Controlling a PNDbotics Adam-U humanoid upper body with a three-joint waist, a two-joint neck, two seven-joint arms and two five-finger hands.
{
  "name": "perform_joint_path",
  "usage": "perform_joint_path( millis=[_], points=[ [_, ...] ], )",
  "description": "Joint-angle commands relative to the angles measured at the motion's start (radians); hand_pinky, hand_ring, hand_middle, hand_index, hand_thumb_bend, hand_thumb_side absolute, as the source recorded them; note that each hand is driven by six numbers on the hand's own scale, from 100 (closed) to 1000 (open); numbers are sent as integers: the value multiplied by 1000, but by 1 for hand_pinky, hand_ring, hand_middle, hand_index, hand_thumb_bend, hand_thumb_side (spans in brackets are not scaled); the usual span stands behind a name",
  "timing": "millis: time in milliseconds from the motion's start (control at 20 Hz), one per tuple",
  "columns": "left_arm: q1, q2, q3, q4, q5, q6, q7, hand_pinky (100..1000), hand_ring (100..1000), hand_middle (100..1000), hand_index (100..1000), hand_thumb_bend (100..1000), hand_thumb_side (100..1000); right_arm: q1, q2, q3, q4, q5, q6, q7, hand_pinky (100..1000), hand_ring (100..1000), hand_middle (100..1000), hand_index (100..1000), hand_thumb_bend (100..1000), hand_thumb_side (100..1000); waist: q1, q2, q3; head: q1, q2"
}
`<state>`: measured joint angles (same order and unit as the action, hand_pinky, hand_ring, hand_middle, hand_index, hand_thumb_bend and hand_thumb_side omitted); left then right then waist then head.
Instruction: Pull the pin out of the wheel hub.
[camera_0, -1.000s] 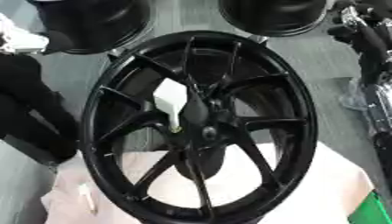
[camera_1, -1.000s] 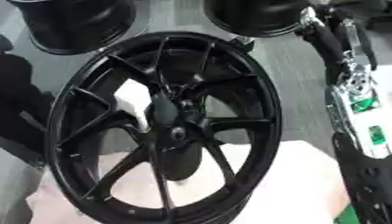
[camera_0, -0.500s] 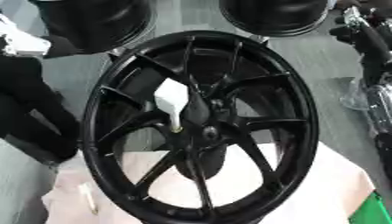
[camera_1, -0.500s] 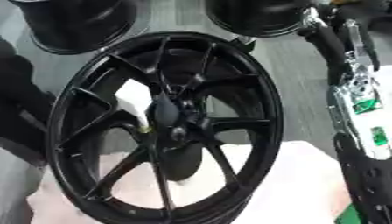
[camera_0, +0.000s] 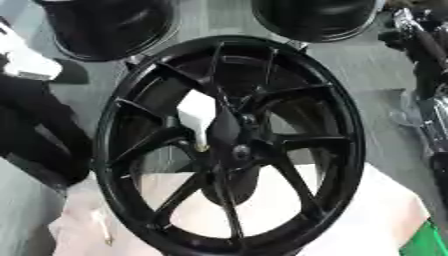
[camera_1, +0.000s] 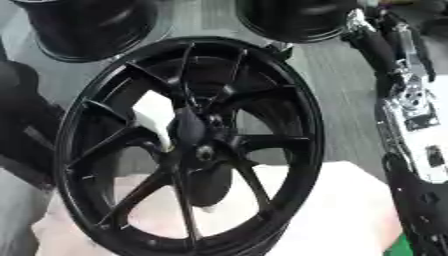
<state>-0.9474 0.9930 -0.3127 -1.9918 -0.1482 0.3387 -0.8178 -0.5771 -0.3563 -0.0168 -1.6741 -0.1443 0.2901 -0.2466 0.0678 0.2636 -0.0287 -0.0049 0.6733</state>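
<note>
Lying flat at centre frame, the black wheel hub (camera_0: 229, 145) rests on a pale cloth (camera_0: 350, 220) over the counter. A white, wedge-shaped piece (camera_0: 197, 117), presumably the pin, sits among the spokes just left of the hub centre. The right arm (camera_1: 411, 110) runs down the right edge; whether either hand is spread or closed cannot be told.

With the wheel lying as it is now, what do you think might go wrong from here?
1. The wheel lies flat on a white cloth. Pulling on the white piece by the hub may slide or tip it.
2. Two dark rims stand close behind, so a sliding wheel would likely strike them.
3. The right arm lies close beside the wheel's edge and might knock it while reaching in.
</note>
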Motion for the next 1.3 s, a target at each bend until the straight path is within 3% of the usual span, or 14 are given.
perform_joint_path(
  millis=[50,300,500,950,1300],
  points=[
    [-44,2,-57,-5,45,14,-55,883,854,809,865,661,296,-16,-15,2,-12,5,-1,5,804,647,607,722,100,495,-4,-20,3,4,-12],
    [-122,-53,-184,35,55,73,-88,879,851,806,862,664,298,-11,-17,-1,-10,5,-1,2,804,647,607,722,100,495,-7,-23,11,-1,-6],
    [-161,-92,-257,81,40,84,-89,878,850,805,862,668,303,-9,-18,-2,-9,4,-2,1,804,647,607,722,100,496,-10,-25,16,-4,-6],
    [-182,-122,-307,133,14,63,-89,880,852,807,868,703,261,-9,-17,-3,-9,3,-2,0,804,647,606,721,100,496,-10,-26,16,-3,-15],
    [-160,-111,-283,144,-57,6,-89,881,852,804,868,741,168,-9,-18,-2,-9,3,-2,-1,803,646,606,721,100,496,-11,-25,16,0,-3]
  ],
)
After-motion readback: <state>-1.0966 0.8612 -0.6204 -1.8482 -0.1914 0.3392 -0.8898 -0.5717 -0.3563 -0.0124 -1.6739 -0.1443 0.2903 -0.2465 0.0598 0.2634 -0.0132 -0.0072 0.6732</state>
